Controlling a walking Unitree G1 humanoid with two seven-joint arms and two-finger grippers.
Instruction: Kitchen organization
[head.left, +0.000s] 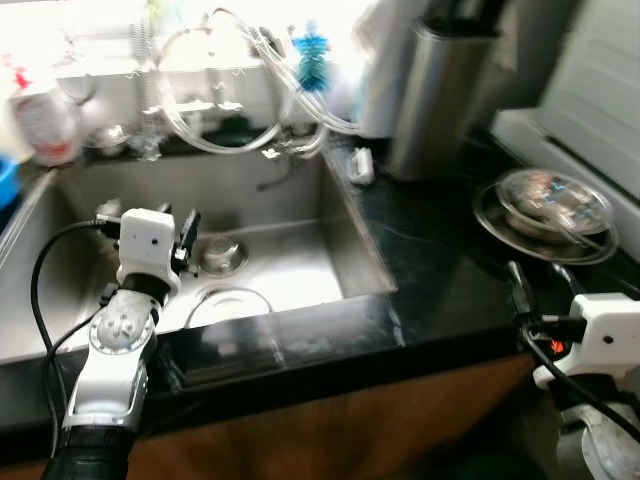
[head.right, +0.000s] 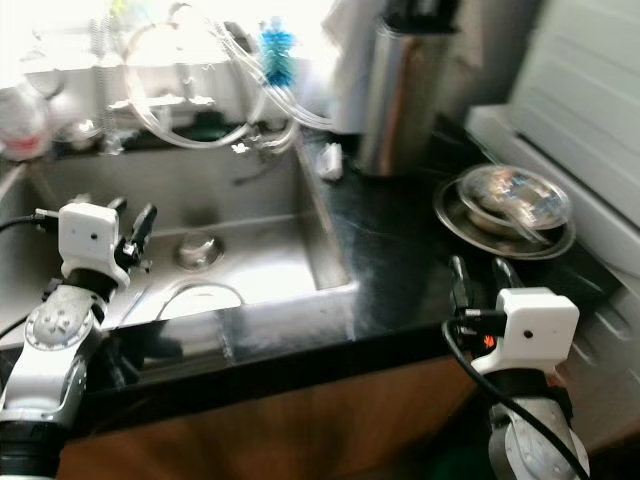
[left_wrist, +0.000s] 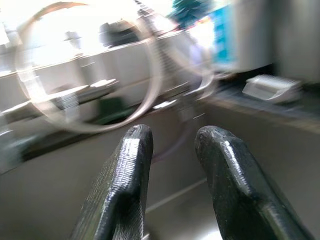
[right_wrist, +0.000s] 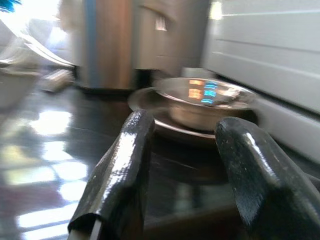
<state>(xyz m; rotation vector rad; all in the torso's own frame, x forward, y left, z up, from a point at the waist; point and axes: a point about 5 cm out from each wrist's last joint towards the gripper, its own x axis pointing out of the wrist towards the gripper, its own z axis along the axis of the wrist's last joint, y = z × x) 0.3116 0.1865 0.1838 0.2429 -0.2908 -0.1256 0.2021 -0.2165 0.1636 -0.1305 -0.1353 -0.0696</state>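
1. The right gripper (head.right: 474, 268) hung at the front edge of the black counter (head.right: 390, 250), its two fingers (right_wrist: 125, 170) apart and holding nothing. Straight ahead of it, some way off, sat a steel bowl (right_wrist: 207, 100) nested on a wider steel plate (head.right: 455, 222), close under a white appliance (head.right: 590, 110).

2. The likeliest fault was a poor grip. The bowl's rim looked thin and polished, so jaws closing on it could have slid off, or tipped the bowl on the plate.

3. A low approach could have struck the plate's rim first and shoved both pieces back against the white appliance.

4. Beyond the bowl, toward the sink, a tall steel canister (head.right: 395, 95) stood; a wide swing could have knocked it.

5. The left gripper (head.left: 142, 225) hovered over the steel sink (head.left: 330, 200), fingers (left_wrist: 122, 185) parted and empty. Below it lay the bare, brightly lit sink floor beside the drain (head.left: 222, 255).

6. Past its fingertips looped clear hoses (head.left: 200, 135) round the tap; reaching forward could have snagged them. The views were blurred, so any aim was uncertain.
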